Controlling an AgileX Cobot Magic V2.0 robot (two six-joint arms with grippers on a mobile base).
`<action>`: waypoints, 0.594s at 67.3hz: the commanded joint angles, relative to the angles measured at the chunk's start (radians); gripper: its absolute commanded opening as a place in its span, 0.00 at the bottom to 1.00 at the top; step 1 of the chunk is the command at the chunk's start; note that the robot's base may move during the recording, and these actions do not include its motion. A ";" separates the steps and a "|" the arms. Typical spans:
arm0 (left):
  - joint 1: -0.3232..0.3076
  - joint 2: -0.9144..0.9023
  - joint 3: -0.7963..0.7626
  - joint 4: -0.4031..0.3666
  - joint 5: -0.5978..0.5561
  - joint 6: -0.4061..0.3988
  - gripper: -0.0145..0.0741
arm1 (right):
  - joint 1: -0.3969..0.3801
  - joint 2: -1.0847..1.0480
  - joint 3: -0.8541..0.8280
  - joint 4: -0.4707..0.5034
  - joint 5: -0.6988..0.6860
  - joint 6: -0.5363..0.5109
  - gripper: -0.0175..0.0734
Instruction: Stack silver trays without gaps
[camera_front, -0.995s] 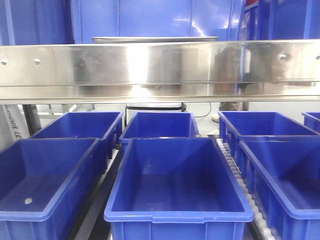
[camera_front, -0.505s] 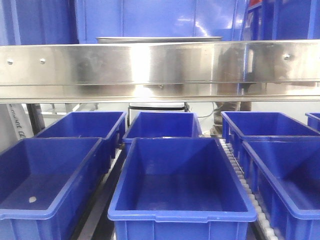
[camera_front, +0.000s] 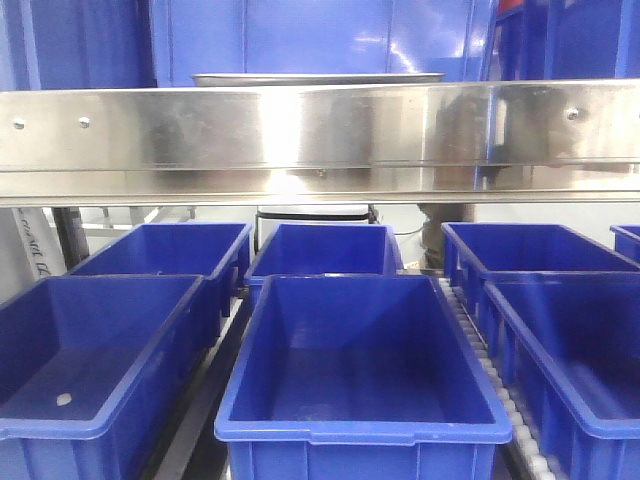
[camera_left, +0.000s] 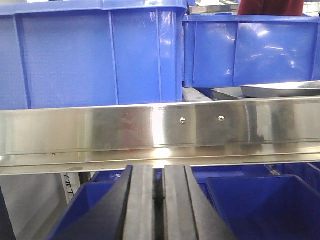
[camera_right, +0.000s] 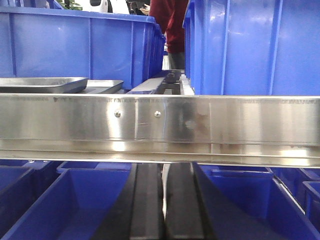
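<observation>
On the upper shelf, behind the steel rail (camera_front: 320, 130), only the rim of a silver tray (camera_front: 318, 78) shows in the front view. In the left wrist view two silver trays lie at the right, one (camera_left: 287, 89) partly over a lower one (camera_left: 227, 93). The right wrist view has the same pair at the left, a raised tray (camera_right: 42, 84) and a flatter one (camera_right: 104, 86). My left gripper (camera_left: 159, 172) and right gripper (camera_right: 163, 170) are both shut and hold nothing. Both sit below the rail, apart from the trays.
Several deep blue bins (camera_front: 360, 350) fill the lower level on roller tracks (camera_front: 475, 340). Tall blue bins (camera_left: 95, 55) (camera_right: 255, 47) stand on the upper shelf beside and behind the trays. A person in red (camera_right: 172, 25) stands behind the shelf.
The front view shifted slightly a second ago, so the rail and bins sit a little further right. Since half a second ago only the legs seen under the shelf have visibly moved, to the left.
</observation>
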 joint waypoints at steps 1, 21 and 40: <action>0.003 -0.005 -0.002 0.008 -0.020 -0.008 0.15 | 0.003 -0.004 -0.001 -0.009 -0.017 -0.001 0.17; 0.003 -0.005 -0.002 0.008 -0.020 -0.008 0.15 | 0.003 -0.004 -0.001 -0.009 -0.017 -0.001 0.17; 0.003 -0.005 -0.002 0.008 -0.020 -0.008 0.15 | 0.003 -0.004 -0.001 -0.009 -0.017 -0.001 0.17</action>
